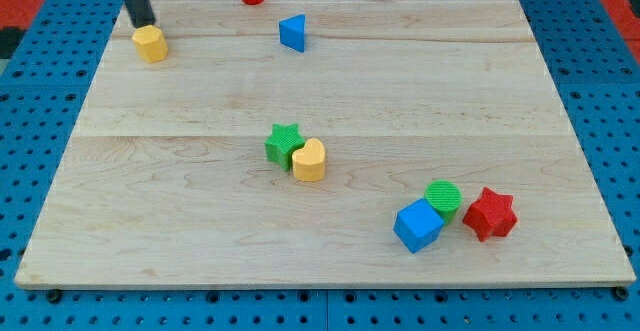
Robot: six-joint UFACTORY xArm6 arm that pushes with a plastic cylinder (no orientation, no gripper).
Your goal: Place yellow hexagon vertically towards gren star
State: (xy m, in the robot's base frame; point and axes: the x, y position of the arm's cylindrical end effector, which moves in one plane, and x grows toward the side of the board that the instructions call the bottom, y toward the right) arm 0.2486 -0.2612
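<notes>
by my tip [144,23]: yellow hexagon [150,44], board [420,101]

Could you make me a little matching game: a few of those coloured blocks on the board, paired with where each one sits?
Things:
1. yellow hexagon
2. green star
3. red star
4. blue cube

Places:
A. touching the yellow heart
B. view's top left, just below my tip
C. left of the green cylinder
D. right of the green cylinder

Pairs: 1-B, 2-A, 3-D, 4-C
</notes>
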